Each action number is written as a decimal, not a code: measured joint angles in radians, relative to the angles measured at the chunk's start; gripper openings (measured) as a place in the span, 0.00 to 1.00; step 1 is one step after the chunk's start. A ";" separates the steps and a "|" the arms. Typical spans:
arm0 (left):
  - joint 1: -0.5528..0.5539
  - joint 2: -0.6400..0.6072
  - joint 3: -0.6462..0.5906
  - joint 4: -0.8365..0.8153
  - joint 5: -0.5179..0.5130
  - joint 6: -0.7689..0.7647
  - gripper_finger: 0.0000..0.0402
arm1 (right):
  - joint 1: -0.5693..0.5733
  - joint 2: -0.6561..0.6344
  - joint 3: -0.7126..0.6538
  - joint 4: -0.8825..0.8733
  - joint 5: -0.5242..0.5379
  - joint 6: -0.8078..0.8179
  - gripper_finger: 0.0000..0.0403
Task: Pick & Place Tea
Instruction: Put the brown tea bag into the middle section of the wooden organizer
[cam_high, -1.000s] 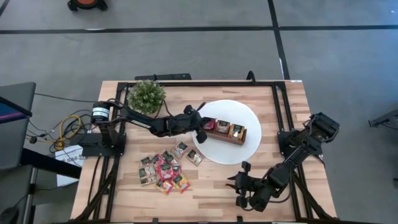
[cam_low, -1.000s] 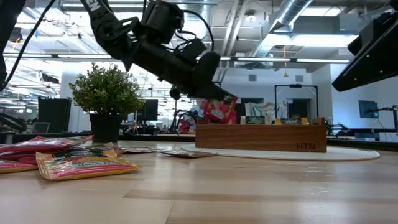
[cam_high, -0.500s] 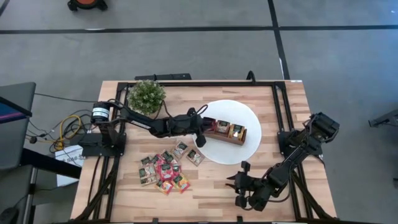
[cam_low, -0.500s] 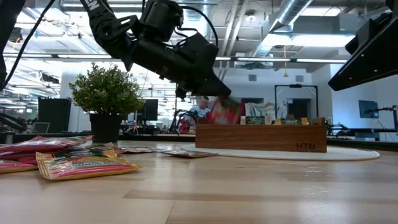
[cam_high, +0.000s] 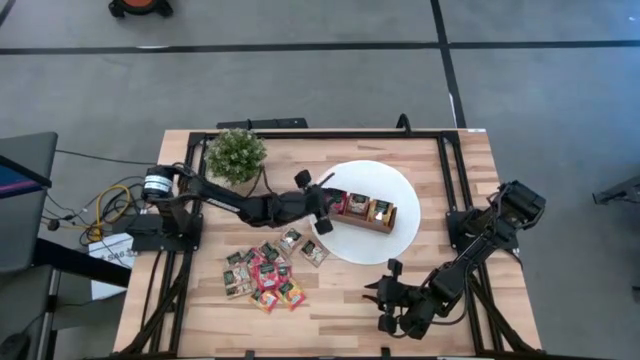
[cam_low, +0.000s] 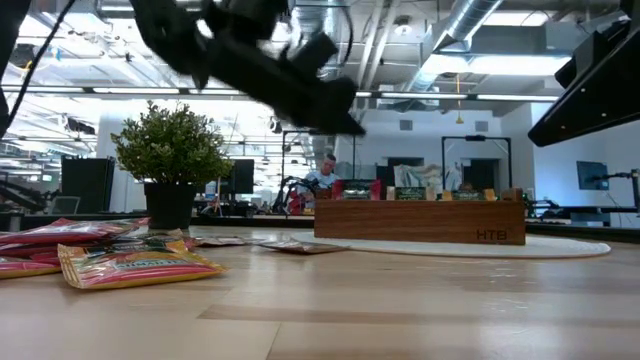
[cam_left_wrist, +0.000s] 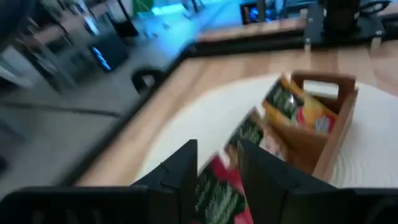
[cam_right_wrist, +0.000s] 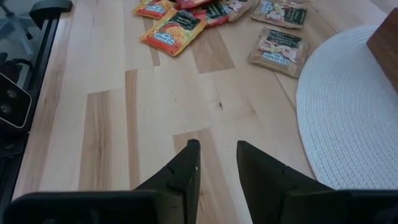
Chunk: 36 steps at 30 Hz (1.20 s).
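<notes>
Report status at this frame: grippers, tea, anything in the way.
Left gripper open, empty, at the tray's left end. Right gripper idle, empty, near table edge. Red sachet in the left compartment; pile remains on the table. Nothing in the way.

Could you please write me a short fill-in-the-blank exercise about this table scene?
1. The wooden tray stands on the white ____.
2. The loose tea sachets lie on the bare ____.
3. The green plant stands on the ____ arm's side.
4. The right tool hangs over bare table, holding ____.

Missing words: plate; table; left; nothing
</notes>
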 joint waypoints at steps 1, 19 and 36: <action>-0.029 -0.014 0.013 -0.023 -0.047 0.032 0.25 | 0.000 0.000 0.000 -0.001 0.000 -0.001 0.24; -0.508 -0.128 0.068 -0.739 -0.308 -0.533 0.11 | -0.030 0.000 0.000 0.041 0.003 -0.028 0.24; -0.344 0.116 0.099 -0.716 -0.162 -0.818 0.11 | -0.057 0.000 0.001 0.075 -0.002 -0.052 0.24</action>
